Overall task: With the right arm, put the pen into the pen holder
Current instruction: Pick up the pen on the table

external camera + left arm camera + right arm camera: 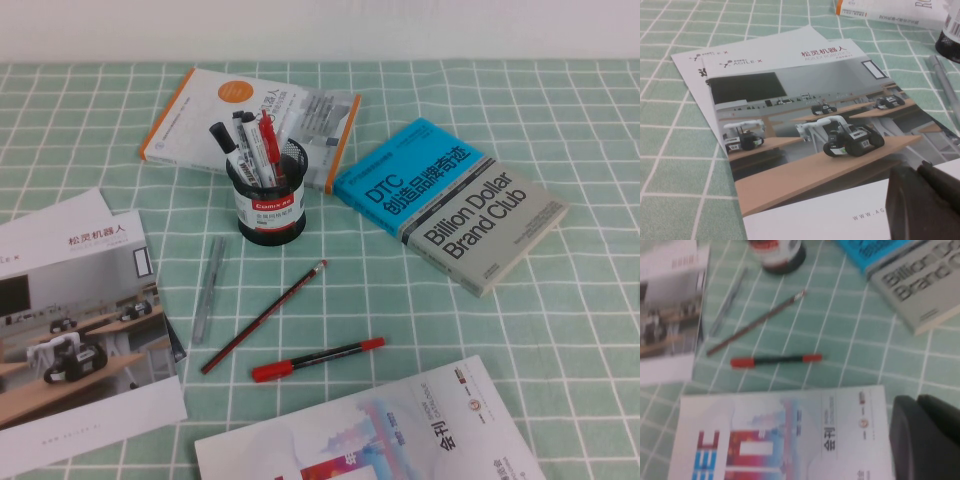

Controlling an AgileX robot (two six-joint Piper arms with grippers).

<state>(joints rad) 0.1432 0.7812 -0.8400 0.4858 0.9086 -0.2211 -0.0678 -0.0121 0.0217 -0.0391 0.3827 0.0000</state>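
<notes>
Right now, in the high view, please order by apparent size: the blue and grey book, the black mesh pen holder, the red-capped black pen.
1. Blue and grey book
2. Black mesh pen holder
3. Red-capped black pen, longer than the holder is tall, but slimmest.

A green cloth with white squares [860, 345] is seen under everything; the pen [776, 360], black with a red cap and a red tip, is laid flat on it, touching nothing. Near it, a dark-red pencil [755, 322] is laid slanting, and a grey see-through pen [727, 302] is laid beside that. The bottom of the pen holder [782, 255] is seen at the edge, standing up. A grey and blue book [910, 275] is laid to one side; a white booklet with red and blue print [790, 435] is laid close to the pen; another booklet [670, 305] is partly seen. The right gripper [925, 437] is seen as a dark blurry shape just right of the white booklet, with its fingers closed together.
</notes>
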